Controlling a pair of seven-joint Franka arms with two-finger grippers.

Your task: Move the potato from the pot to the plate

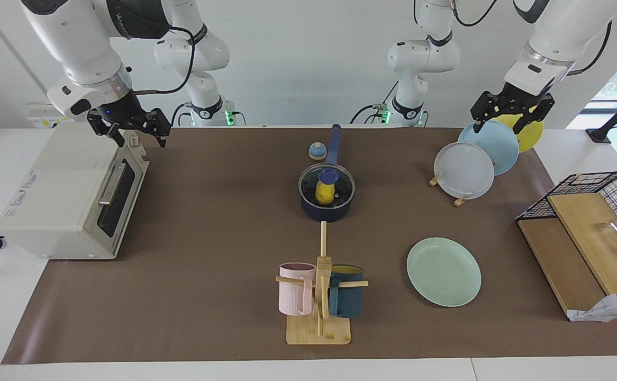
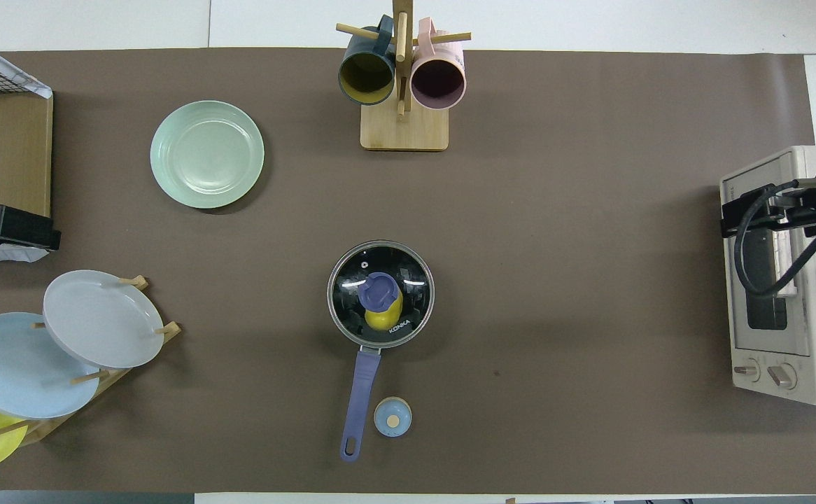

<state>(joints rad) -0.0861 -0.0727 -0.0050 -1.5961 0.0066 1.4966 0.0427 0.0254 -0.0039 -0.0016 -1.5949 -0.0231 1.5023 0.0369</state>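
Observation:
The dark navy pot stands mid-table with its blue handle pointing toward the robots; it also shows in the overhead view. A glass lid with a blue knob covers it. The yellow potato lies inside and shows through the lid, also in the overhead view. The mint-green plate lies flat and bare, farther from the robots, toward the left arm's end; it also shows in the overhead view. My right gripper hangs open over the toaster oven. My left gripper hangs open over the plate rack.
A toaster oven stands at the right arm's end. A rack holds grey-white, light blue and yellow plates. A mug tree with pink and teal mugs stands farther out than the pot. A small blue knob-like object sits beside the handle. A wire basket with wooden boards sits at the left arm's end.

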